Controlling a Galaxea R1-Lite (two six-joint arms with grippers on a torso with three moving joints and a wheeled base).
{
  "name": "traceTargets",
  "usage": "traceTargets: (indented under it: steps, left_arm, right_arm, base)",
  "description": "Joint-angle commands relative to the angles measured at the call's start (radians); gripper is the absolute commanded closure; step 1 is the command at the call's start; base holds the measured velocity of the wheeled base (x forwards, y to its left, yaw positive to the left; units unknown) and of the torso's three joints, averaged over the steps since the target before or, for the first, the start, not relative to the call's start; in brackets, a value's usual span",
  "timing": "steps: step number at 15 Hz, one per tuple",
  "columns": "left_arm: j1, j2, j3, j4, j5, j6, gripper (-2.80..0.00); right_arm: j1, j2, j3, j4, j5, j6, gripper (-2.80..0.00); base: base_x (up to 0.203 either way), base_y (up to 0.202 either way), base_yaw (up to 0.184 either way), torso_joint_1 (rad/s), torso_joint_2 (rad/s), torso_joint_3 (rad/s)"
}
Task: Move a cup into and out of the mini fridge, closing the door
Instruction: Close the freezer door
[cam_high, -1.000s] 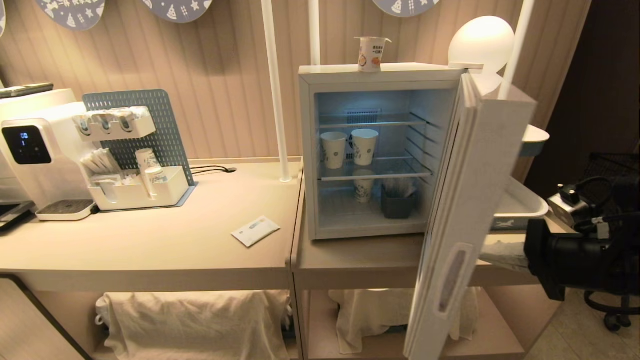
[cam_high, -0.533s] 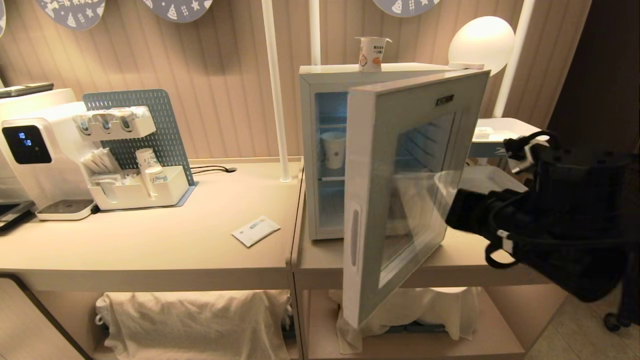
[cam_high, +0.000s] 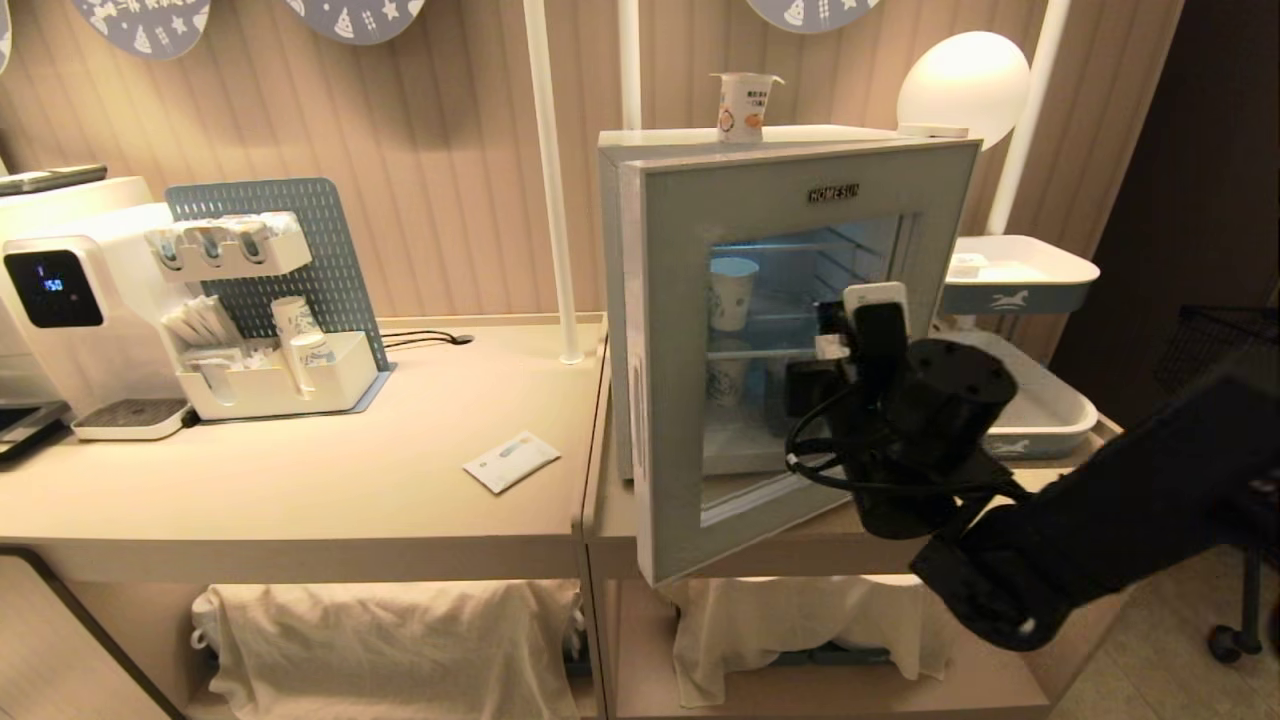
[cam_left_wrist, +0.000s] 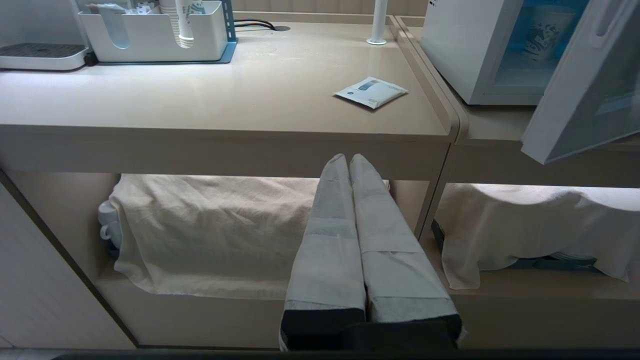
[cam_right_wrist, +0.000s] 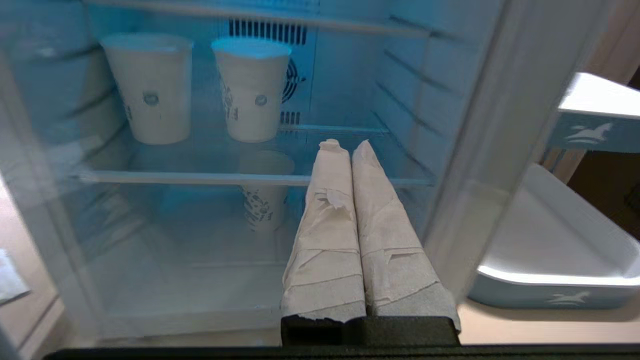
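Cup on top, fridge door nearly shut

We see the cup (cam_high: 744, 105), small, white and tapered with an orange label and foil lid, upright on the roof of the mini fridge (cam_high: 612, 300), well above and behind our right gripper (cam_right_wrist: 345, 145). The white boxy fridge glows blue inside. The door (cam_high: 690, 400), grey-blue framed with a glass window and HOMESUN lettering, stands slightly ajar, just ahead of that closed gripper's tips.
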Motion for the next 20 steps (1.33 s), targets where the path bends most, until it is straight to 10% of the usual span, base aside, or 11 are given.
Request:
traceTargets:
  steps: [1,12,20]
  left_arm:
    - [0.0,0.0,0.002,0.0,0.0,0.0,0.0]
    - [0.0,0.0,0.002,0.0,0.0,-0.004,0.0]
    - [0.0,0.0,0.002,0.0,0.0,-0.004,0.0]
  right_arm:
    - [-0.007,0.19,-0.081,-0.035,-0.002,-0.013,0.0]
    - [-0.109,0.395,-0.302,-0.005,0.046,-0.03,0.0]
    - [-0.106,-0.139,0.252,-0.101,-0.004,-0.036,0.0]
  base:
    - [0.0,0.0,0.0,0.0,0.0,0.0]
    - [0.0,0.0,0.0,0.0,0.0,0.0]
    - [0.0,0.0,0.0,0.0,0.0,0.0]
